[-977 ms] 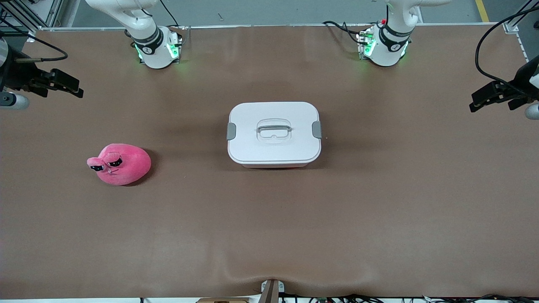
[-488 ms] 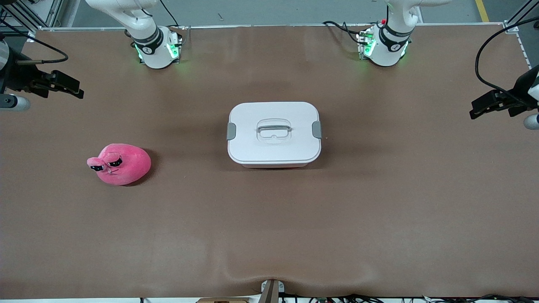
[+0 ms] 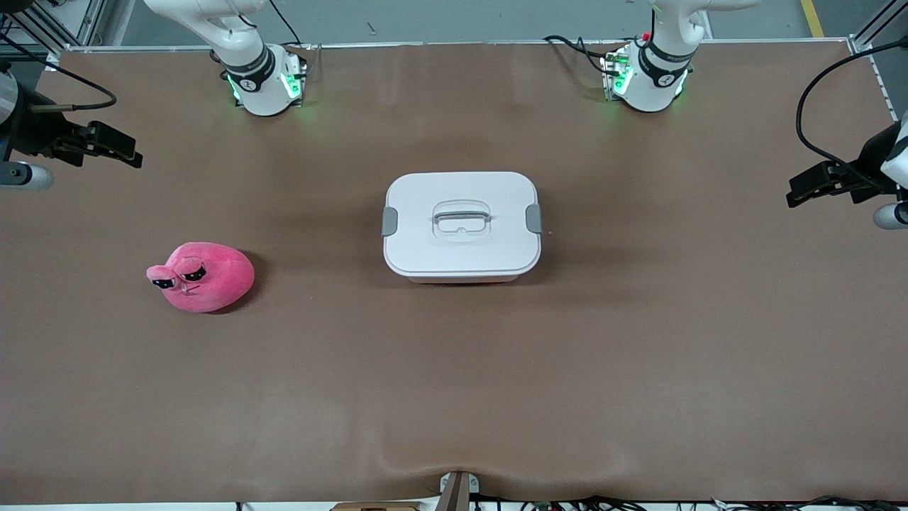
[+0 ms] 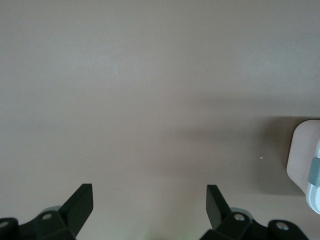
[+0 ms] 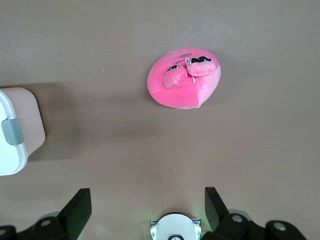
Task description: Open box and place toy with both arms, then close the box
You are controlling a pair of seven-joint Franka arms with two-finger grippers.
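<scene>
The box (image 3: 461, 248) stands at the table's middle with its white lid on and a grey clip (image 3: 389, 221) at each end; one corner of the box (image 4: 303, 159) shows in the left wrist view. The pink plush toy (image 3: 202, 278) lies toward the right arm's end, a little nearer the front camera than the box. From the right wrist I see the toy (image 5: 184, 82) and the box's end (image 5: 20, 131). My right gripper (image 3: 129, 152) hangs open and empty over its table end, and so does the left gripper (image 3: 796, 191). Both the left gripper (image 4: 149, 194) and the right gripper (image 5: 147, 196) show wide gaps.
The arms' bases stand along the table's back edge, the right arm's base (image 3: 264, 86) and the left arm's base (image 3: 647, 84). Black cables (image 3: 816, 106) loop above the left gripper. Brown tabletop (image 3: 454, 383) spreads all round the box and the toy.
The left gripper has drifted slightly lower in the front view and toward the table's middle. The right gripper has barely shifted. Box and toy have not moved.
</scene>
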